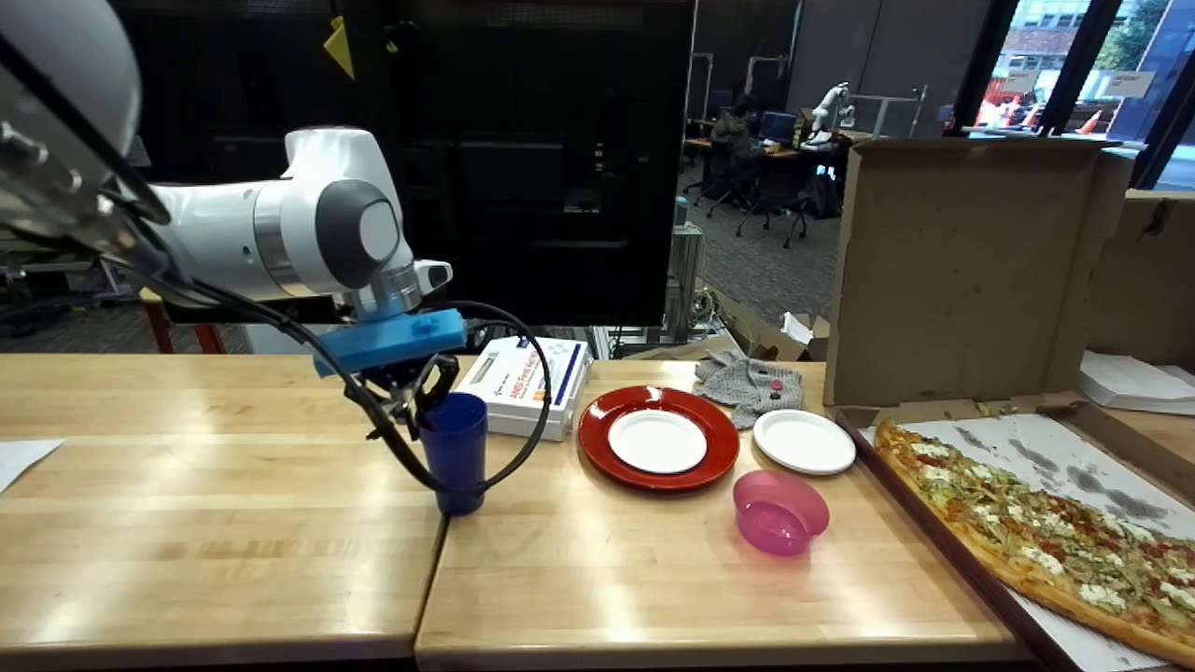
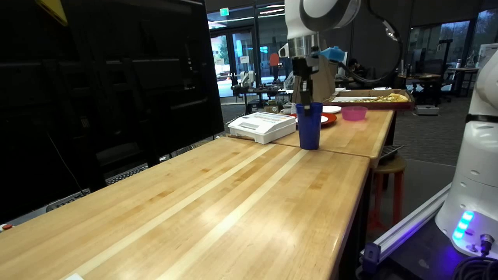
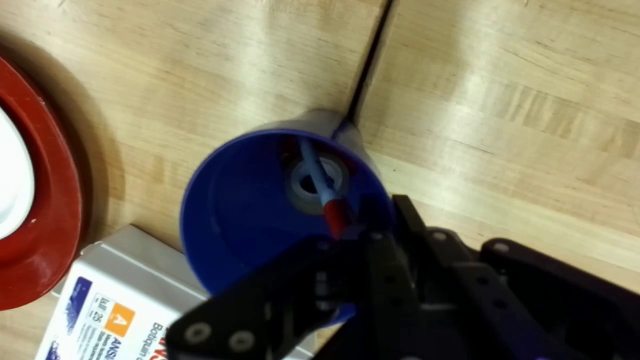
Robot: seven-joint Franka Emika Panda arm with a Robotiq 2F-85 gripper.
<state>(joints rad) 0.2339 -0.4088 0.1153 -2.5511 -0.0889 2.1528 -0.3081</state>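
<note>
The blue cup (image 1: 455,448) stands upright on the wooden table (image 1: 607,588), right by the crack (image 3: 369,65) where two table tops meet. Its flat bottom seems to sit on the wood, so the table likely carries its weight. The robot's gripper (image 3: 389,209) is down at the cup's rim. One finger looks to be inside and one outside, close together with the wall between them, maybe because a thin wall is easy to pinch. I can't tell if they squeeze it or just sit loosely around it. Inside the cup is a marker (image 3: 317,170), gray-blue with a red end. It leans, most likely because the cup is much wider than it is. The red end hides under the dark finger, so I can't see if the gripper touches it. Low in the cup is a pale ring (image 3: 340,172); it may be part of the bottom. Near the cup lies a white first aid box (image 2: 264,126). Farther off, a red plate (image 1: 722,448) holds a small white dish (image 1: 657,442), maybe stacked to save room. Beyond are a pink bowl (image 1: 780,537) and a pizza box (image 1: 971,271), its lid up so the pizza (image 1: 1036,532) shows.
</note>
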